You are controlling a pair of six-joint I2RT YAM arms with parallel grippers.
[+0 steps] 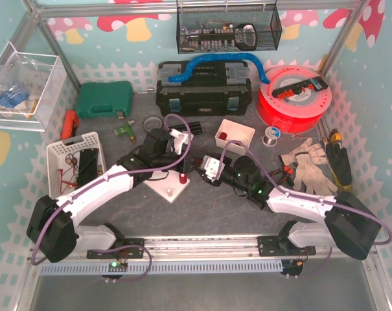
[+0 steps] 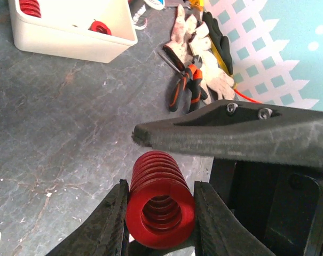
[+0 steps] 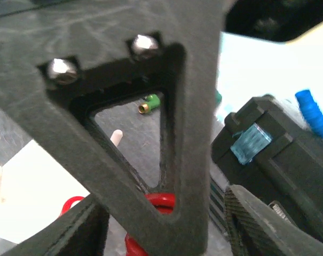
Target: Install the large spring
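My left gripper (image 1: 183, 168) is shut on the large red spring (image 2: 160, 205), one finger on each side of the coil, and holds it well above the white base plate (image 1: 170, 189). The spring also shows in the top view (image 1: 182, 176). In the right wrist view the spring (image 3: 161, 201) is mostly hidden behind the left gripper's finger (image 3: 124, 149). My right gripper (image 1: 206, 170) is open, its fingers (image 3: 257, 224) spread wide either side of that finger and the spring. Its black finger (image 2: 236, 133) crosses just above the spring in the left wrist view. White pegs (image 3: 116, 137) stand on the plate.
A white bin (image 1: 234, 135) with smaller red springs sits behind the grippers. Pliers (image 2: 185, 88) and gloves (image 1: 309, 165) lie to the right. A black toolbox (image 1: 202, 87), red spool (image 1: 293, 97), green case (image 1: 105, 100) and white basket (image 1: 76, 159) ring the work area.
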